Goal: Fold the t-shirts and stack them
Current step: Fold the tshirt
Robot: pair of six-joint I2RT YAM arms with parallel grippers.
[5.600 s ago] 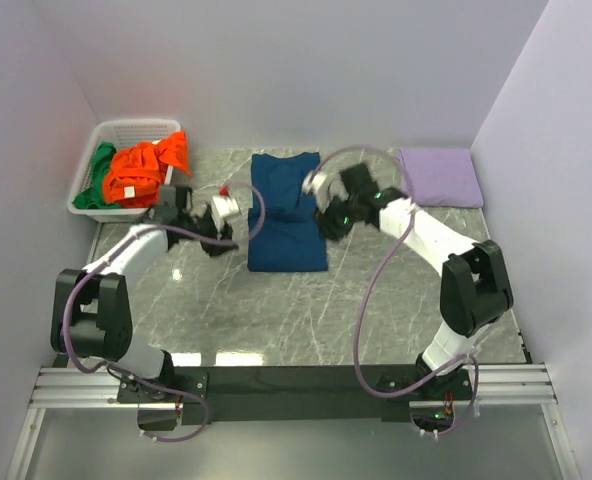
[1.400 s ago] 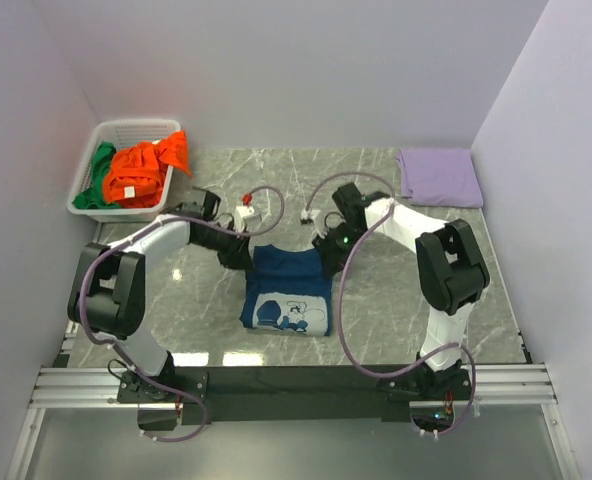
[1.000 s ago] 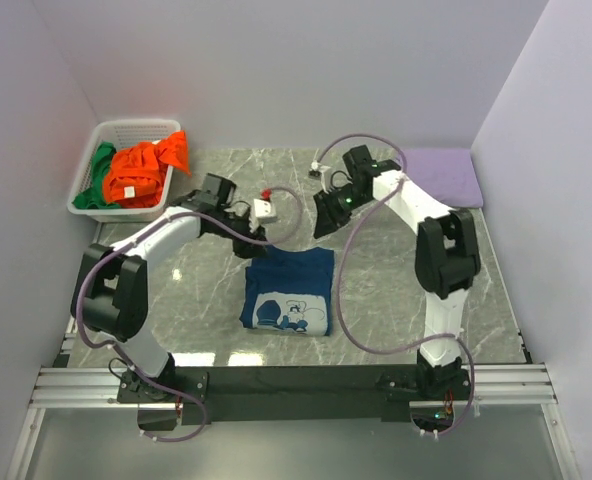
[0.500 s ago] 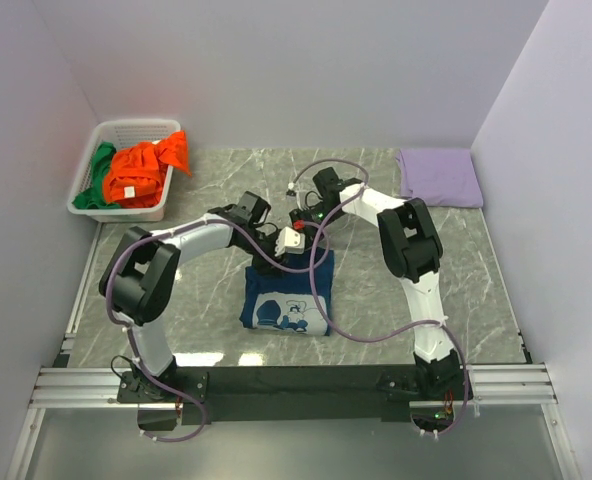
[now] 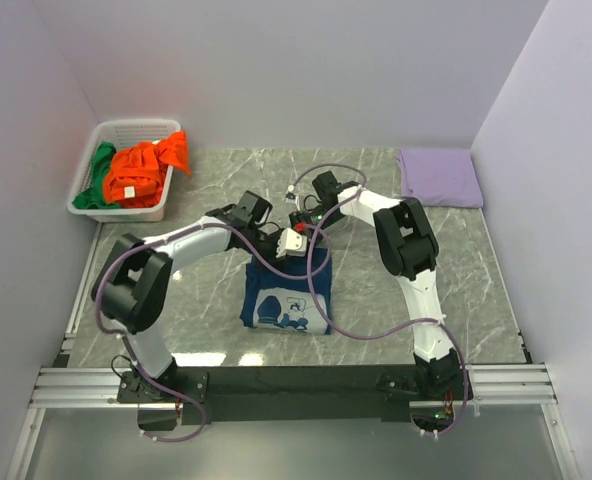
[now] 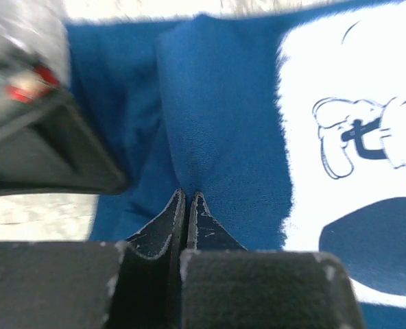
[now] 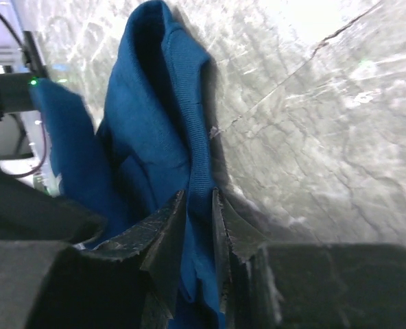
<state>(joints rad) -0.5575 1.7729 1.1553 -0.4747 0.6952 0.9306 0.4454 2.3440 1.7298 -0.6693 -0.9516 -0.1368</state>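
The navy t-shirt lies folded near the middle of the marble table, in front of my two bases. Its long axis runs from 12 o'clock to 6 o'clock in the view from above. The white print faces up and sits at the 6 o'clock end. The 12 o'clock end is gathered and a little raised from the table, because both my grippers are on it there. My left gripper has its fingers pressed together, and a narrow ridge of the blue cloth begins just at their tips, so I hold a pinch of the shirt. From this wrist the print is at 3 o'clock. My right gripper comes from the 12 o'clock side. Its fingers are almost together, with only the thick folded edge of the same shirt between them, and the cloth stands up from them as a fold above the stone. The two grippers are very near to each other over this end of the shirt. At 10 o'clock from the shirt, well apart, the white basket stands in the far left corner. An orange t-shirt and a green t-shirt are heaped in it, not folded. At 2 o'clock a purple folded cloth lies flat by the right wall.
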